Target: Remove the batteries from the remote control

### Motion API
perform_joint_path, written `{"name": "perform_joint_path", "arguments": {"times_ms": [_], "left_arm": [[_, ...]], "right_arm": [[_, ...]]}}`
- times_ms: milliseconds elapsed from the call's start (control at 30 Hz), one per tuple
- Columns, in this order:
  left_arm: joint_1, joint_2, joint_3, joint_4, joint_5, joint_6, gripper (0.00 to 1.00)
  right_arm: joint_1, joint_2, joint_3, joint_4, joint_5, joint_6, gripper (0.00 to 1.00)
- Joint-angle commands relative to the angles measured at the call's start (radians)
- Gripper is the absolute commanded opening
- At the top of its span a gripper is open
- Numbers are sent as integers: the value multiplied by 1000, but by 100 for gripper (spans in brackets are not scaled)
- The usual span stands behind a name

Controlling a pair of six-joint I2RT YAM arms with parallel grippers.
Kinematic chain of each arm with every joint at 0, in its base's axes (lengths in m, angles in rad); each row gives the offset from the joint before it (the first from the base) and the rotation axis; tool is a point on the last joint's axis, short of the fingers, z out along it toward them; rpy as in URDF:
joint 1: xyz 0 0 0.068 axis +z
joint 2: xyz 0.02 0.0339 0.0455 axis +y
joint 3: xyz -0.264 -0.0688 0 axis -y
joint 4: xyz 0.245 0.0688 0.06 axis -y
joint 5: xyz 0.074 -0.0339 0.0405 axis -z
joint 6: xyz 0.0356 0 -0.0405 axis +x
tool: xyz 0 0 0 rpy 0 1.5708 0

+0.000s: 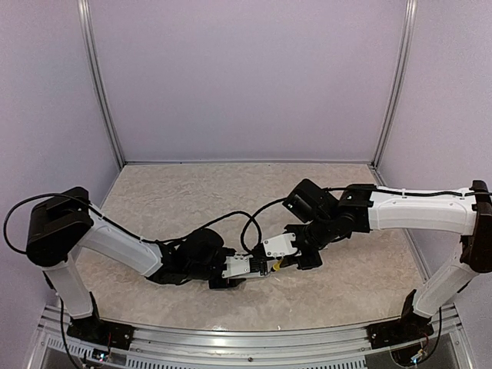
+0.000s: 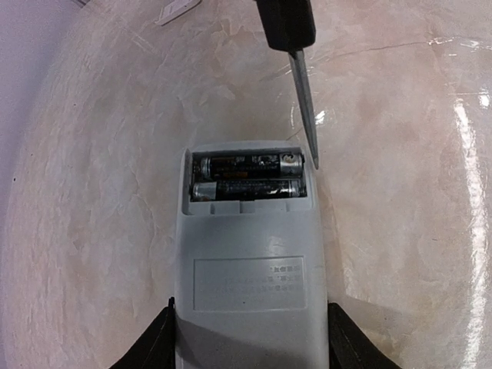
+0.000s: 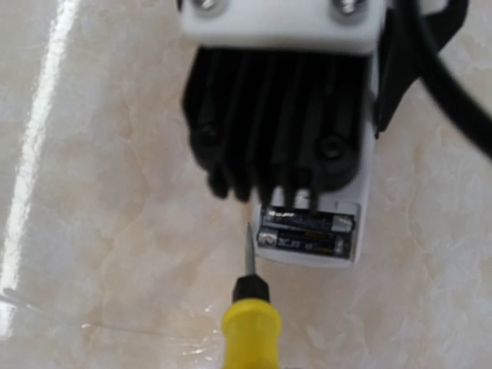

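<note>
Two batteries (image 2: 246,189) are showing | one remote control (image 2: 250,261) is showing | one yellow-handled screwdriver (image 3: 250,330) is showing | one white cover piece (image 2: 178,9) is showing | one surface (image 2: 92,192) is beneath them all

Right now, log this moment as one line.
left gripper: holds remote control | right gripper: holds screwdriver | tip: beside exposed batteries | batteries: both seated

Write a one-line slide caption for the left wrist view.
Left claw grips the open remote, both batteries in place, screwdriver tip beside its corner.
</note>
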Motion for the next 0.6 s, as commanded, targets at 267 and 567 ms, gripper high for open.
{"name": "perform_joint_path", "arguments": {"times_ms": [267, 567], "left_arm": [[2, 37, 10, -80, -23, -5, 15], [2, 36, 14, -81, -28, -6, 15]], "right_arm": [[-20, 9, 12, -6, 0, -6, 0], [-25, 20, -19, 1, 12, 0, 0]]}}
